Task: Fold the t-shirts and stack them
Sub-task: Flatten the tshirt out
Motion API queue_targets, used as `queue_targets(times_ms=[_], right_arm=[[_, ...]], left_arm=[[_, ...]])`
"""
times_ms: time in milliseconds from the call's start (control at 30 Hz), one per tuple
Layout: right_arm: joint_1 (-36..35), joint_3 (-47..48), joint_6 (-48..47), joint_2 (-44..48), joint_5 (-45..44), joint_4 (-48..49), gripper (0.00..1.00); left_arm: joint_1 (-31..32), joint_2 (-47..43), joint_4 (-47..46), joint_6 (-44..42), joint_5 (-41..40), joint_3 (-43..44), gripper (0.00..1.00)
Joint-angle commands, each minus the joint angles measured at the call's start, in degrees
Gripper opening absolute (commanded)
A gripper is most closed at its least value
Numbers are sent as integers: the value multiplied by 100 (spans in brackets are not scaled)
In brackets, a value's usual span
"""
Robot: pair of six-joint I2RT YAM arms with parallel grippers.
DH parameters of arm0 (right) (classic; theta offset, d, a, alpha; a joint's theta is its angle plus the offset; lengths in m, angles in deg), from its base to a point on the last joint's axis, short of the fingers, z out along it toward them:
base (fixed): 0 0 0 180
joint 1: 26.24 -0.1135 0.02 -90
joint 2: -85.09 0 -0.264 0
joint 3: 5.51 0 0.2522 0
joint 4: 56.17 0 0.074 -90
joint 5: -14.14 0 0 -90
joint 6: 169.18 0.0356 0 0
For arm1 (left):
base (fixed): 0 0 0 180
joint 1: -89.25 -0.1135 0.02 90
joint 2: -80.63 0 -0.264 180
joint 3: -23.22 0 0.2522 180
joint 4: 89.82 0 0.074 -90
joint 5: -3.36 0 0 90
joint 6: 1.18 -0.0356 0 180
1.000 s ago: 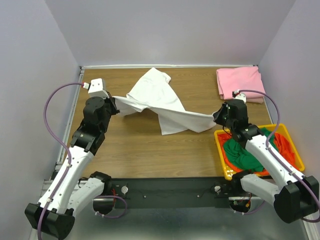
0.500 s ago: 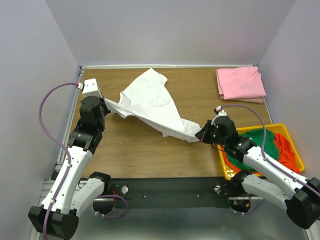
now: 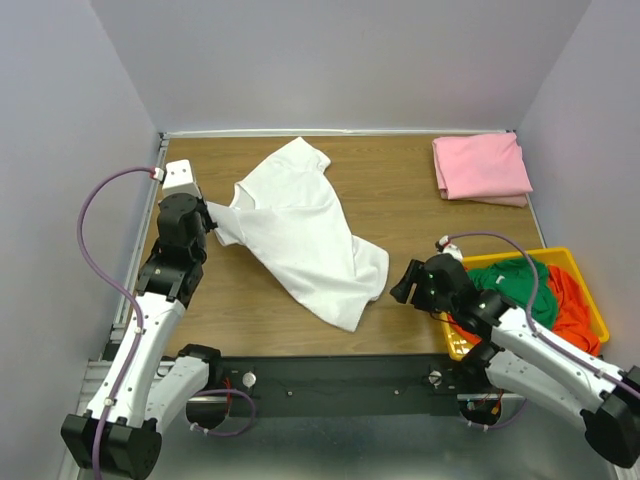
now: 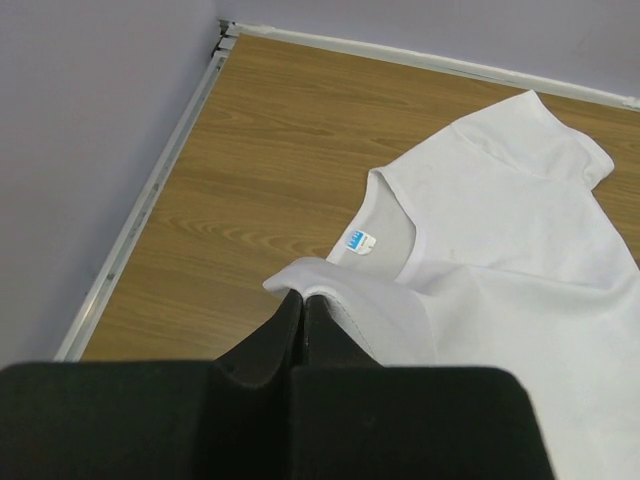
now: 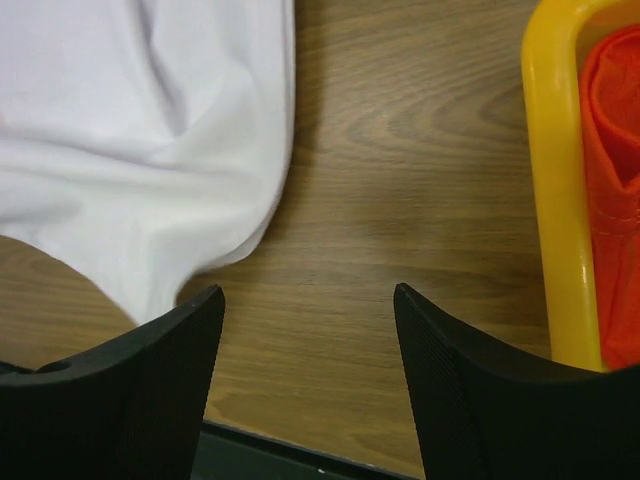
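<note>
White t-shirt (image 3: pixel 300 230) is lying on the table (image 3: pixel 400 190); my left gripper (image 3: pixel 213 222) is pinching its edge, my right gripper (image 3: pixel 404 284) is gaping empty beside it.

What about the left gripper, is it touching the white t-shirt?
Touching. Left wrist view: the left gripper is shut on a fold of the white t-shirt, near its collar.

The right gripper (image 3: pixel 403 283) now stands open and drawn back, no longer gripping the white shirt (image 3: pixel 300 232), which lies slack on the table (image 3: pixel 400 200).
</note>
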Motion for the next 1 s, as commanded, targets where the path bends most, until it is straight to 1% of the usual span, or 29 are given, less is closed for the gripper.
queue_targets(times_ms=[0,100,233,333,367,433,467,500,533,567,633,667,700,800,967], right_arm=[[-26,-113,174,-585,-321,87,74],[-34,-219,174,-780,74,474,70],[-227,-272,296,-684,313,660,64],[-640,-254,586,-403,269,643,61],[-911,-237,691,-333,225,643,59],[-1228,-175,955,-402,-55,660,59],[-1613,-140,1112,-637,-169,704,59],[-1817,-96,1184,-796,-414,809,59],[-2236,52,1245,-1024,-538,888,59],[-2423,158,1359,-1461,-670,915,59],[-2740,421,1421,-1947,-1030,907,59],[-2950,632,1465,-2123,-1075,907,59],[-3048,756,1474,-2482,-1171,907,59],[-3374,1099,1518,-2897,-1348,898,59],[-3515,1318,1562,-3205,-1366,889,59]], left_arm=[[-48,-99,-170,-107,245,-122,0],[-48,-99,-214,-142,429,-166,0],[-48,-37,-241,-160,562,-175,0],[-48,7,-241,-168,597,-175,0],[-48,7,-249,-168,623,-184,0],[-48,24,-258,-160,667,-184,0],[-48,24,-267,-168,719,-192,0],[-48,42,-267,-160,737,-192,0],[-48,42,-267,-160,755,-192,0],[-48,51,-267,-168,755,-201,0],[-48,51,-258,-177,738,-201,0],[-48,59,-267,-177,711,-201,0],[-48,60,-258,-186,702,-201,0],[-48,60,-258,-204,702,-210,0],[-57,51,-276,-221,711,-210,0]])
